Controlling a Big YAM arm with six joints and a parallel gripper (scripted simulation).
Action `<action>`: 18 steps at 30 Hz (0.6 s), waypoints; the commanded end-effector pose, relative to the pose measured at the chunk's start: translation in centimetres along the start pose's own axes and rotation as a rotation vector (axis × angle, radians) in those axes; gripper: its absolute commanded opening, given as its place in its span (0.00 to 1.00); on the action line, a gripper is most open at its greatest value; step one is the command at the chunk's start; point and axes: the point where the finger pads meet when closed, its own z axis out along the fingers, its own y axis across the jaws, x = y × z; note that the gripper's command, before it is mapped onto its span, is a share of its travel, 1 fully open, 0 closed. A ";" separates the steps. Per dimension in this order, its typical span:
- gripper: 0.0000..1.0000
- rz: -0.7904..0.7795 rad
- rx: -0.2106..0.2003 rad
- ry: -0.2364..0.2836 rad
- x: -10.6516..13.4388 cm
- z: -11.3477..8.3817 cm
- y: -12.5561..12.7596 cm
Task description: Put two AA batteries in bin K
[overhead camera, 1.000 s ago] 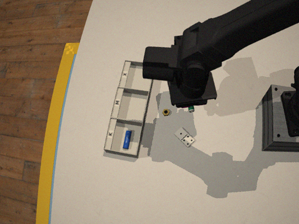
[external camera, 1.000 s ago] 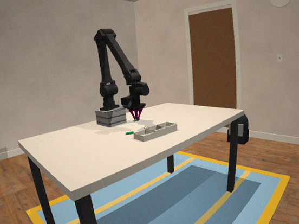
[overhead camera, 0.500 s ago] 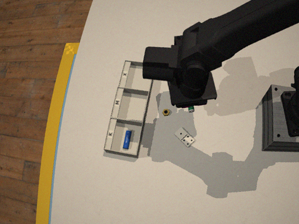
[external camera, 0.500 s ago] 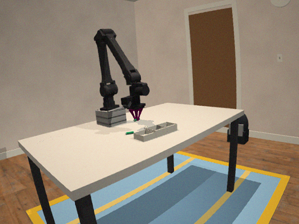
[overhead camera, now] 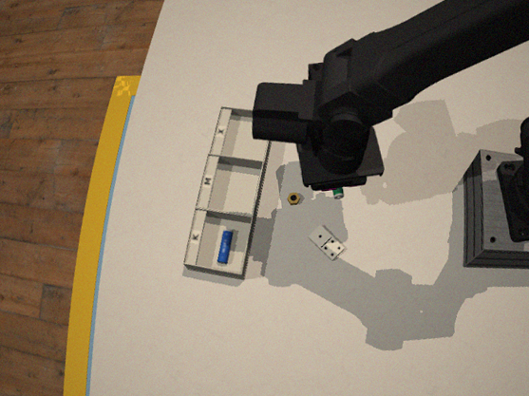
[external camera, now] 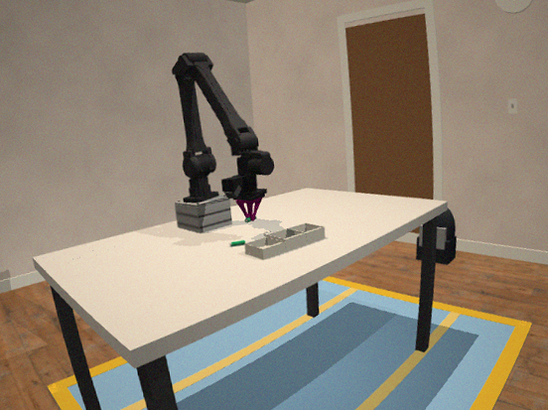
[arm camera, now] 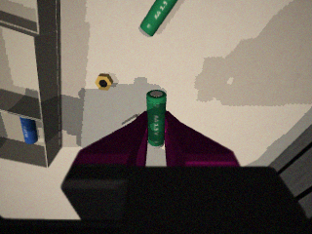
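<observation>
My gripper is shut on a green AA battery, held a little above the table to the right of the bins. A three-part grey bin row carries the labels K, M and X. A blue AA battery lies inside the compartment marked K. A second green AA battery lies flat on the table; the arm hides it in the overhead view.
A brass nut lies on the table between the bins and my gripper. A white domino lies nearer the front. The arm's grey base block stands at the right.
</observation>
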 end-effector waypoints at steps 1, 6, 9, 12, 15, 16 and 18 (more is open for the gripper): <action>0.08 -0.002 -0.003 -0.002 0.4 -0.5 0.0; 0.08 -0.002 -0.007 -0.003 0.3 -0.6 0.2; 0.08 -0.002 -0.006 -0.003 0.3 -0.6 0.3; 0.08 -0.002 -0.007 -0.003 0.3 -0.6 0.3; 0.08 0.000 -0.022 -0.006 0.3 -0.7 3.0; 0.08 0.000 -0.021 -0.005 0.5 -0.7 3.6; 0.08 0.000 -0.021 -0.005 0.9 -0.7 4.7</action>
